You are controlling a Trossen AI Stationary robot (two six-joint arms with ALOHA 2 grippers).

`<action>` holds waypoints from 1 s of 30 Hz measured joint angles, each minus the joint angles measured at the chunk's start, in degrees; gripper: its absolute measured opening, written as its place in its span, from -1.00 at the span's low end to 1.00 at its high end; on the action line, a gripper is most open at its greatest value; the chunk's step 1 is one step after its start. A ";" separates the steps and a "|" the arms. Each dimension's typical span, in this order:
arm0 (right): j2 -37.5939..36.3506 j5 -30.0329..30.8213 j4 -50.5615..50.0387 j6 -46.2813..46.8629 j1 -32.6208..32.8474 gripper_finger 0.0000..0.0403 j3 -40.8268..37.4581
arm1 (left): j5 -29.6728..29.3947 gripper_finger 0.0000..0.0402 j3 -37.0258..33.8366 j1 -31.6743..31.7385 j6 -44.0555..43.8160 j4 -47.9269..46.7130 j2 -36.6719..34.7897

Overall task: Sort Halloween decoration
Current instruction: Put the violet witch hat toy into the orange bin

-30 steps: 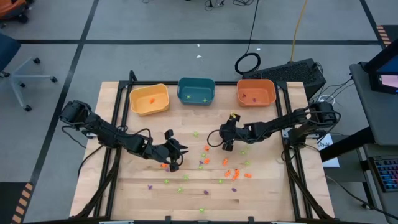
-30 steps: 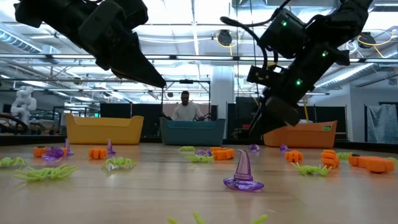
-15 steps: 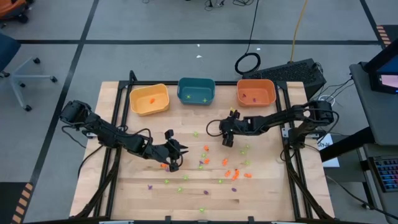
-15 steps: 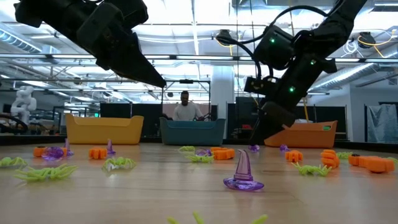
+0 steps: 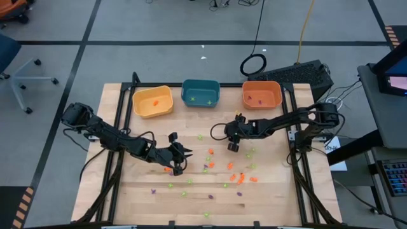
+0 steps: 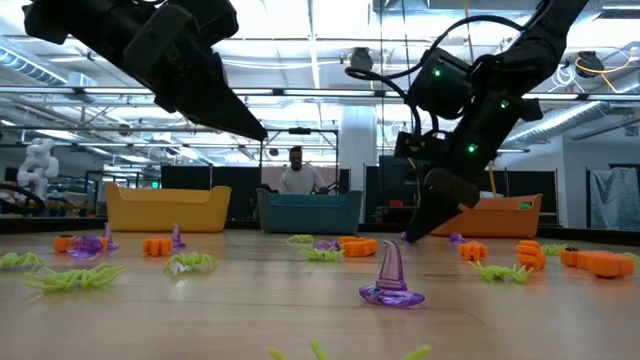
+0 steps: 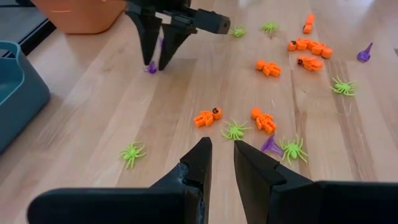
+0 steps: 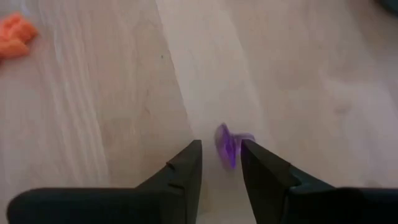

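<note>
Right hand [image 8: 221, 163] fingers, narrowly parted, straddle a purple trinket [image 8: 229, 145] on the table.

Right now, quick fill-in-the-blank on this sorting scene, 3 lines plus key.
1. The right gripper has its fingertips down around a small ____ trinket.
2. Between the yellow bin and the orange bin stands the ____ bin.
3. Nearest the low camera, a purple witch ____ stands upright on the table.

Missing words: purple; teal; hat
</note>
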 joint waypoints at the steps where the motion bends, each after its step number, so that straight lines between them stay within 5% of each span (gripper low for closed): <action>1: 0.44 0.01 0.40 0.09 0.01 -0.53 0.02 | 0.00 -0.66 0.00 0.00 0.00 0.08 0.00; 9: 2.13 0.10 2.42 1.01 0.04 -0.61 0.13 | 0.00 -0.66 0.00 0.00 0.00 0.22 0.00; 17: 2.08 -0.17 2.90 1.01 0.10 -0.97 0.09 | 0.00 -0.66 0.00 0.00 0.00 0.20 0.00; 30: -1.54 -0.08 2.73 -0.16 3.26 -1.00 -0.17 | -0.02 -0.66 0.00 0.00 -0.02 0.15 0.00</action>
